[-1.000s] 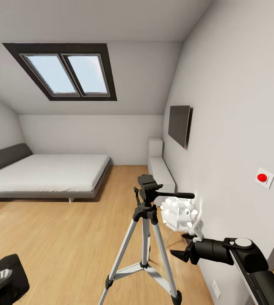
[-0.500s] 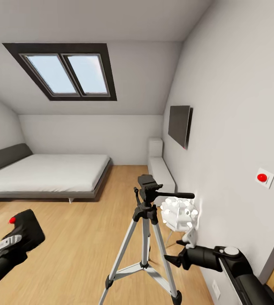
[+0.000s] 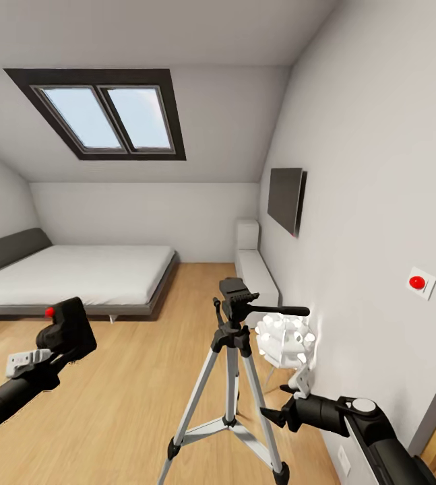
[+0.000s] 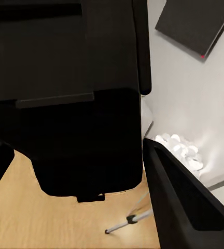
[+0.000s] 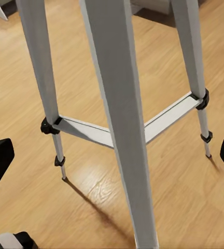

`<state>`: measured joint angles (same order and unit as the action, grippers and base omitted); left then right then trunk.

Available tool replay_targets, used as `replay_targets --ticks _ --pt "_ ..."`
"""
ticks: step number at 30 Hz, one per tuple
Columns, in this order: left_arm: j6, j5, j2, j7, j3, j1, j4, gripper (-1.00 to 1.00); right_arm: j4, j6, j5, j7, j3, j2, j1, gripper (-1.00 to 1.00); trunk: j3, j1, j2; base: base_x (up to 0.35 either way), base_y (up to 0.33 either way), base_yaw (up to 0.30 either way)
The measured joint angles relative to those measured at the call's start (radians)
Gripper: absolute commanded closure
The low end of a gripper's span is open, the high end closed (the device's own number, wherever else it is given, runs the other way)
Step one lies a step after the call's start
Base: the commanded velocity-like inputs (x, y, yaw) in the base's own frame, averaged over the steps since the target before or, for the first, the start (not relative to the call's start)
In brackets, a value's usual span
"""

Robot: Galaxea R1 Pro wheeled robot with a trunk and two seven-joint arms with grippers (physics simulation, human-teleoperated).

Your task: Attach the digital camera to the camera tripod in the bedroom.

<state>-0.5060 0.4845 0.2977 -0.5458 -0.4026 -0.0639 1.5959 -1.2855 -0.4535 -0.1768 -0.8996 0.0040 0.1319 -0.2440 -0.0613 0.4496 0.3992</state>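
The camera tripod (image 3: 233, 316) stands on the wood floor at the middle of the head view, silver legs spread, its black pan handle (image 3: 282, 310) pointing right. My left gripper (image 3: 50, 350) is shut on the digital camera (image 3: 68, 328), a black box with a red dot (image 3: 49, 312) on top. It holds the camera in the air to the left of the tripod's head and somewhat lower. The camera's dark body (image 4: 65, 98) looms in the left wrist view beside one finger (image 4: 179, 202). My right gripper (image 3: 271, 413) is open beside the tripod's right leg, with the legs (image 5: 117, 104) between its fingertips.
The white spiky globe lamp (image 3: 285, 340) stands just right of the tripod by the wall. A low grey bed (image 3: 76, 273) lies at the left. On the right wall hang a TV (image 3: 285, 199) and a red button (image 3: 417, 282). A white bench (image 3: 255, 266) stands beneath the TV.
My left arm has lifted the camera from the lower left corner up and rightward toward the tripod. My right gripper has sunk a little and edged left toward the tripod's leg.
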Motion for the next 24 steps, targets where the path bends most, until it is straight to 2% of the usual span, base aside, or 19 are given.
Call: replay_targets --ticks 1,4,5,7,10,15,17,18,19,21,22,24 --pt "0.000 0.004 0.012 -0.016 0.008 -0.013 0.004 1.00 0.015 0.006 -0.001 0.002 0.000 -0.008 -0.001 -1.00 0.000 0.000 0.000 0.000 0.000 0.000" --pt "0.009 0.001 0.024 -0.056 0.031 -0.034 0.008 1.00 0.050 0.032 -0.003 0.003 0.001 -0.030 -0.003 -1.00 0.000 0.000 0.000 0.000 0.000 0.000" --pt "0.032 0.006 0.029 -0.091 0.043 -0.049 0.009 1.00 0.079 0.065 -0.004 0.005 0.000 -0.047 -0.006 -1.00 0.000 0.000 0.000 0.000 0.000 0.000" --pt "0.062 0.000 0.034 -0.125 0.052 -0.062 0.010 1.00 0.114 0.108 -0.005 0.011 0.000 -0.061 -0.012 -1.00 0.000 0.000 0.000 0.000 0.000 0.000" --pt "0.089 -0.001 0.037 -0.157 0.061 -0.091 0.011 1.00 0.165 0.156 -0.005 0.028 -0.001 -0.073 -0.032 -1.00 0.000 0.000 0.000 0.000 0.000 0.000" --pt "0.107 -0.001 0.040 -0.183 0.090 -0.153 0.009 1.00 0.223 0.188 -0.001 0.039 -0.002 -0.082 -0.076 -1.00 0.000 0.000 0.000 0.000 0.000 0.000" --pt "0.080 -0.002 0.045 -0.192 0.131 -0.207 0.004 1.00 0.238 0.199 -0.001 0.045 -0.001 -0.085 -0.089 -1.00 0.000 0.000 0.000 0.000 0.000 0.000" --pt "-0.006 -0.006 0.060 -0.197 0.188 -0.259 -0.001 1.00 0.245 0.207 -0.002 0.049 -0.001 -0.085 -0.095 -1.00 0.000 0.000 0.000 0.000 0.000 0.000" --pt "-0.055 -0.028 0.070 -0.198 0.236 -0.295 -0.002 1.00 0.248 0.211 -0.003 0.050 0.000 -0.086 -0.097 -1.00 0.000 0.000 0.000 0.000 0.000 0.000" --pt "-0.096 -0.076 0.079 -0.200 0.288 -0.334 -0.003 1.00 0.250 0.214 -0.003 0.051 0.001 -0.086 -0.099 -1.00 0.000 0.000 0.000 0.000 0.000 0.000" --pt "-0.095 -0.079 0.080 -0.200 0.289 -0.335 -0.003 1.00 0.251 0.214 -0.003 0.051 0.001 -0.086 -0.099 -1.00 0.000 0.000 0.000 0.000 0.000 0.000" --pt "-0.117 -0.127 0.083 -0.202 0.322 -0.358 -0.003 1.00 0.252 0.217 -0.003 0.052 0.002 -0.085 -0.100 -1.00 0.000 0.000 0.000 0.000 0.000 0.000"
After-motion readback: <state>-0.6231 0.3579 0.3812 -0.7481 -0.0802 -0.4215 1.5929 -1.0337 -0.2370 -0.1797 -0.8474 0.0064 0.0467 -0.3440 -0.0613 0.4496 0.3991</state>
